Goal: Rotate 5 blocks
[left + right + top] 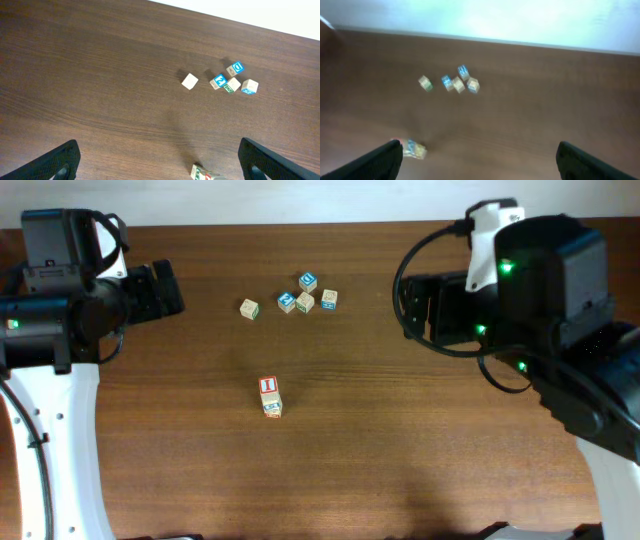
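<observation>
Near the table's far middle lie three light-wood blocks: a lone one (249, 308), one with a green face (305, 302) and one at the right end (329, 300). Closer in, a red-framed "I" block (268, 386) touches another block (272, 406). The left wrist view shows the lone block (190, 81), the green-faced block (231, 85) and the near pair (202, 173). My left gripper (162, 165) hangs open at the left, far from every block. The right gripper (480, 162) is open too, well to the right; the right wrist view is blurred, with the near pair (412, 148) by its left finger.
Two cubes with bright blue faces (308, 281) (287, 302) sit in the far cluster against the green-faced block. The dark wooden table (400, 440) ends at a white wall behind the cluster. Both arm bodies stand over the left and right table edges.
</observation>
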`<state>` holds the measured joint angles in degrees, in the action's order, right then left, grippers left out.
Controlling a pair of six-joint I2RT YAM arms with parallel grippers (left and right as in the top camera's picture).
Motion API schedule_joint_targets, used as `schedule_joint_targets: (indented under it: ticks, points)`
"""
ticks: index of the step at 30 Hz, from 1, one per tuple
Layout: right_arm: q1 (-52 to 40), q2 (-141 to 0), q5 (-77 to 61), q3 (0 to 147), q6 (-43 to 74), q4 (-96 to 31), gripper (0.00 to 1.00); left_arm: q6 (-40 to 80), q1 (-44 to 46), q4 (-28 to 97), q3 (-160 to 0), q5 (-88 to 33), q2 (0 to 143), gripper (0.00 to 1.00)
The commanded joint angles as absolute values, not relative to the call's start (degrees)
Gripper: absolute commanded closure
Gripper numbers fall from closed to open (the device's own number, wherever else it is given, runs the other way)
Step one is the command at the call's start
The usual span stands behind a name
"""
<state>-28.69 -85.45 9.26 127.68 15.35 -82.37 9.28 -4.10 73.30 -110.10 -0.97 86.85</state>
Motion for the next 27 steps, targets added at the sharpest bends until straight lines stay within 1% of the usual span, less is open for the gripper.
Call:
schedule_joint_targets:
  ticks: [1, 3, 4, 6, 7, 9, 10, 11, 13, 14, 15, 16, 19, 21, 25, 27]
  points:
    - [-28.80, -85.73, 13.34, 127.59, 13.43, -87.44, 0.02, 9.39, -4.08, 73.36, -110.15, -0.16, 86.87, 0.01]
    - [-26.46, -85.60, 23.03, 125.64, 12.82, -84.25, 0.02, 9.39, -4.08, 73.36, -110.15, -0.16, 86.87, 0.01]
    - [-24.64, -84.82, 21.80, 124.05, 10.00, -81.19, 0.02, 9.39, -4.08, 73.36, -110.15, -0.16, 86.87, 0.01]
    - [-17.65, -80.53, 9.08, 117.16, 1.50, -70.74, 0.02, 9.39, -4.08, 73.36, -110.15, -0.16, 86.87, 0.01]
    - [-13.52, -76.66, 1.54, 110.54, -2.13, -64.14, 0.02, 9.39, -4.08, 73.36, -110.15, -0.16, 86.87, 0.01]
    - [-7.79, -68.20, -5.23, 95.83, -4.10, -52.66, 0.02, 9.39, -4.08, 73.36, -110.15, -0.16, 86.87, 0.01]
    - [-6.17, -63.51, -6.13, 88.18, -4.08, -47.46, 0.02, 9.39, -4.08, 73.36, -110.15, -0.16, 86.87, 0.01]
    - [-4.25, -56.40, -7.16, 76.99, -4.08, -40.23, 0.02, 9.39, -4.08, 73.36, -110.15, -0.16, 86.87, 0.01]
    - [-2.20, -47.81, -7.33, 64.45, -4.05, -32.49, 0.02, 9.39, -4.08, 73.36, -110.15, -0.16, 86.87, 0.01]
    - [-0.47, -38.15, -7.31, 51.55, -4.08, -25.69, 0.02, 9.39, -4.08, 73.36, -110.15, -0.16, 86.87, 0.01]
    - [0.21, -33.80, -7.31, 46.15, -4.08, -23.16, 0.02, 9.39, -4.08, 73.38, -110.15, -0.16, 86.87, 0.01]
    - [1.02, -24.86, -6.81, 35.94, -4.10, -19.09, 0.02, 9.39, -4.08, 73.36, -110.15, -0.16, 86.87, 0.01]
    - [1.30, -9.72, -5.56, 18.61, -4.08, -12.32, 0.02, 9.39, -4.08, 73.36, -110.15, -0.16, 86.87, 0.01]
    - [1.02, -2.52, -5.63, 8.93, -4.05, -8.05, 0.02, 9.39, -4.08, 73.36, -110.15, -0.16, 86.87, 0.01]
    - [0.71, -0.19, -6.68, 0.67, -4.05, -4.84, 0.02, 9.39, -4.08, 73.38, -110.15, -0.16, 86.87, 0.01]
    - [0.71, -0.19, -6.66, 0.32, -4.08, -3.86, 0.02, 9.39, -4.08, 73.38, -110.15, -0.16, 86.87, 0.01]
